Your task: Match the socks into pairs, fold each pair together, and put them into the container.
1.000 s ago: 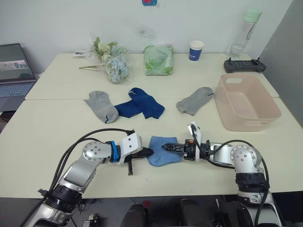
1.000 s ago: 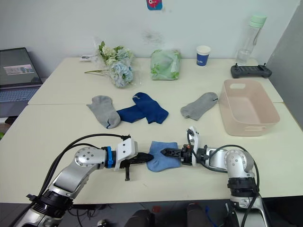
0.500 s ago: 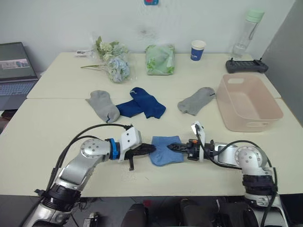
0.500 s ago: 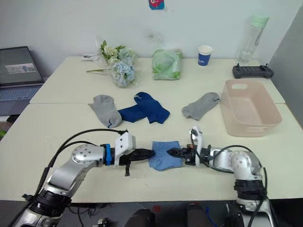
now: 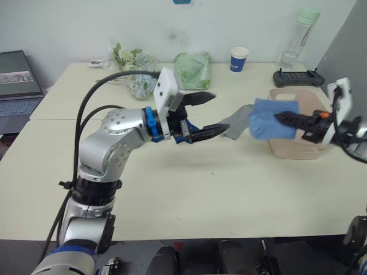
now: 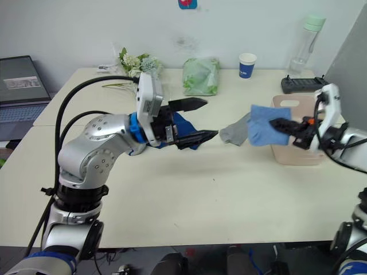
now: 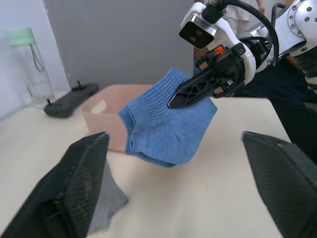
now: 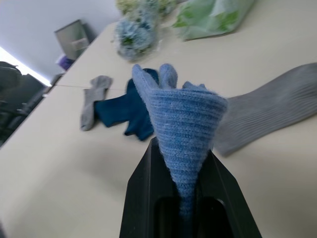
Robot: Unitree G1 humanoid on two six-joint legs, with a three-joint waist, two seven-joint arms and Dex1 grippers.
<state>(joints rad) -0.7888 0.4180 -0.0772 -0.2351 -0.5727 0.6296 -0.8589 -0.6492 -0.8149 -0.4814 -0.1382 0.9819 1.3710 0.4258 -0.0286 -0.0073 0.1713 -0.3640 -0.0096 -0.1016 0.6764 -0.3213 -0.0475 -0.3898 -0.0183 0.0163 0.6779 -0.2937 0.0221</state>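
Right hand (image 6: 274, 124) pinches the folded light-blue pair (image 6: 262, 125) in the air, just short of the container (image 5: 312, 108) at the right edge of the surface (image 5: 218, 189). The knit is soft and light (it droops off the fingers), so it looks unlikely to slip but will flop; the pinch sits across the folded middle, probably the best spot to keep both socks together.

Left hand (image 5: 209, 113) hangs empty over the middle of the surface, fingers spread wide.

Further back, one grey sock (image 6: 234, 129) lies flat beside the container, the navy socks (image 8: 128, 111) lie mid-surface, and a second grey sock (image 8: 92, 97) lies toward the left edge. All limp; judged easiest to grab at cuff or mid-foot.
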